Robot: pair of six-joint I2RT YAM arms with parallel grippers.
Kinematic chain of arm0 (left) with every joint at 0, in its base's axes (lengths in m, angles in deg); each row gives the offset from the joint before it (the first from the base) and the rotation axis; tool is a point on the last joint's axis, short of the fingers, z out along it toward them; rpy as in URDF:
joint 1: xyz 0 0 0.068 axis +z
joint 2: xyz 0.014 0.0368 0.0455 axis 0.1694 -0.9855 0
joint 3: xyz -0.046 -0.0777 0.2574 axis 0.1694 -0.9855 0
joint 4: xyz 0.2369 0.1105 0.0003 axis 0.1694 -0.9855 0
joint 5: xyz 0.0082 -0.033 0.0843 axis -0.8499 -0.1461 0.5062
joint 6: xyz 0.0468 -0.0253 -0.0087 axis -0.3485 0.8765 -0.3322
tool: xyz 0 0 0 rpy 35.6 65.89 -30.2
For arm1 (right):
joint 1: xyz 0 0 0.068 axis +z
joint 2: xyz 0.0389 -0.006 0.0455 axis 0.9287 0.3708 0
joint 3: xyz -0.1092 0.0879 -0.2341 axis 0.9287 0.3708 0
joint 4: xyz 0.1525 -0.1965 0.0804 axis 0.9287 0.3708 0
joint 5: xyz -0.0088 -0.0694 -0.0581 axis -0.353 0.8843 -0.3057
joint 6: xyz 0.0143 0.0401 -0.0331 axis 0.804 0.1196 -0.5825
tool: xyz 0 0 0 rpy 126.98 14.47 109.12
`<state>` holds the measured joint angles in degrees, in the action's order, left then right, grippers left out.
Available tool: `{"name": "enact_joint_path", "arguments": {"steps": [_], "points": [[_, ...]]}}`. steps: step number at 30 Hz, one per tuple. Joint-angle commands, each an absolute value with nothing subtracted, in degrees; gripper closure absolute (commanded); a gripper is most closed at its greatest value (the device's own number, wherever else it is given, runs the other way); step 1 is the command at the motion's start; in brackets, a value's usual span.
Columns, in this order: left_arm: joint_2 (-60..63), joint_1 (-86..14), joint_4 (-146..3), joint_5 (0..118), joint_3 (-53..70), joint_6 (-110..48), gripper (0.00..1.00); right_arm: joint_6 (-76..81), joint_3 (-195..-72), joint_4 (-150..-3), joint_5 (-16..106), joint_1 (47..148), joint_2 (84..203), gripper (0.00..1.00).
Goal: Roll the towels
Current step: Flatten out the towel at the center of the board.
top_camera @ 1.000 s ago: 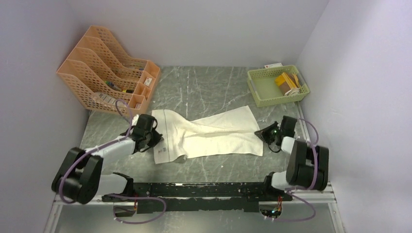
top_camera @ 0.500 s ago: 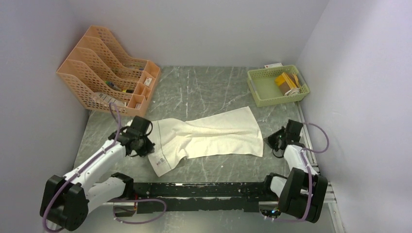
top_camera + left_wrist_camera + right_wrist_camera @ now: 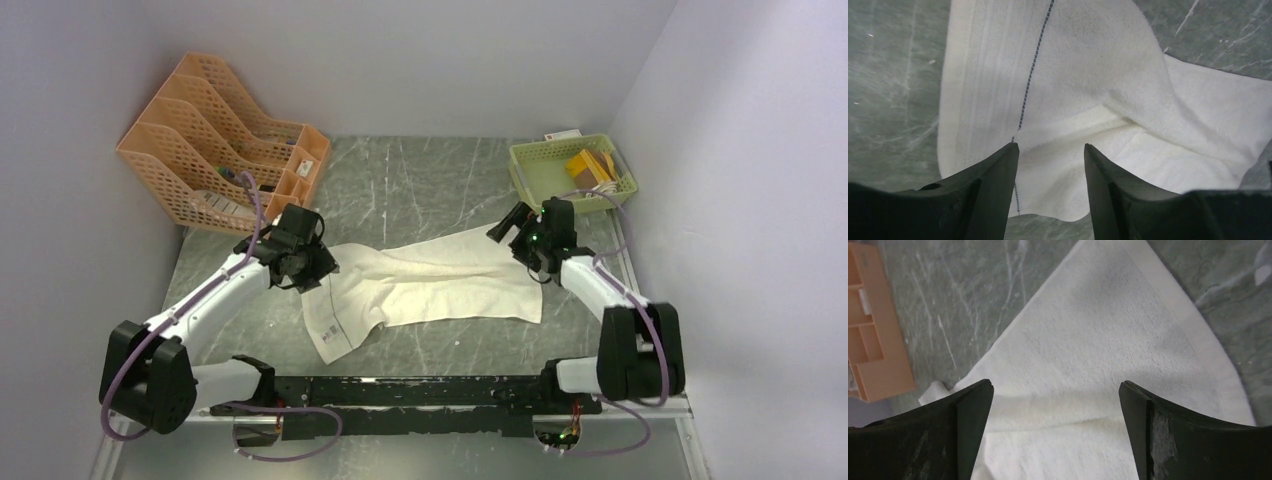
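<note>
The cream towel (image 3: 440, 285) lies unrolled across the middle of the table (image 3: 420, 190), running from 8 o'clock to 2 o'clock. Its nearest part is a loose flap at the left end that points toward 7 o'clock and carries a thin dark stitched line. Further in, the cloth is creased and bunched along its length, and in the left wrist view one layer is folded over another. The left gripper (image 3: 318, 272) hovers over that left end at about 9 o'clock of the towel; its fingers (image 3: 993, 185) stand apart with nothing between them. The right gripper (image 3: 510, 230) hangs above the far right corner at about 2 o'clock, with its fingers (image 3: 968, 415) spread wide and the corner hem lying flat below them. No roll has been started, so the step in hand looks like straightening the cloth before rolling. The next move probably calls for each gripper to drop and pinch its own end, then draw the ends apart to take out the fold and creases. Beyond, a green basket (image 3: 572, 210) at 2 o'clock holds a yellow-brown bundle (image 3: 590, 170), too small to tell whether it is the other towel. An orange rack (image 3: 215, 140) stands at 10 o'clock.
</note>
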<state>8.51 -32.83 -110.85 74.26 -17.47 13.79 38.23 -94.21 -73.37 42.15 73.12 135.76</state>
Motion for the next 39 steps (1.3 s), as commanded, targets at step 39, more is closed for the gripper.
{"name": "enact_joint_path", "arguments": {"steps": [39], "points": [[-10.8,-26.3,-117.0,74.6,-22.3,58.7,0.05,61.3,-106.8,-36.9,50.1,65.0,163.8,0.04]]}}
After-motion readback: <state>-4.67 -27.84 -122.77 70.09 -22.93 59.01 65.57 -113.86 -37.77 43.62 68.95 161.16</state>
